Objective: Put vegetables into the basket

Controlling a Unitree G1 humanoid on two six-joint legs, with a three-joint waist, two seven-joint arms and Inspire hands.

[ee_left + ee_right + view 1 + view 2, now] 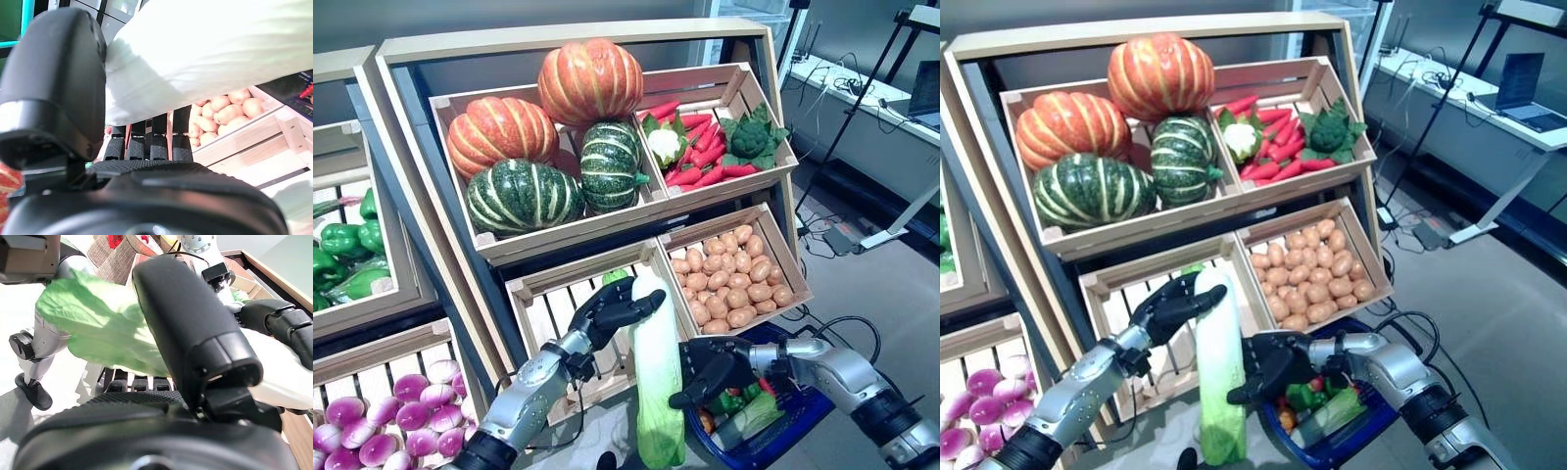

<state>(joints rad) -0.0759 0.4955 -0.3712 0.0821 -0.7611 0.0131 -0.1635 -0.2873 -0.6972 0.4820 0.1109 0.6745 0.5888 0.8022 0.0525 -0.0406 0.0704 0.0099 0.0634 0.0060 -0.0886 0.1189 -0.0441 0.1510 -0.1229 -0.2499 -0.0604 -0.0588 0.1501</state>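
My left hand (607,311) is shut on the white top end of a long cabbage (656,392), which hangs upright with its green leaves downward, in front of the stand's lower middle crate. In the left wrist view the white stalk (220,58) lies between thumb and fingers. My right hand (720,370) is at the cabbage's lower half, over the blue basket (803,411). In the right wrist view the green leaves (88,328) pass between its thumb (195,323) and its fingers. Green, red and orange vegetables (732,401) lie in the basket.
The wooden stand (411,59) fills the back, with slatted crates tilted toward me. A crate of potatoes (734,279) sits just above the basket. A table leg and cables (862,235) are on the floor at the right.
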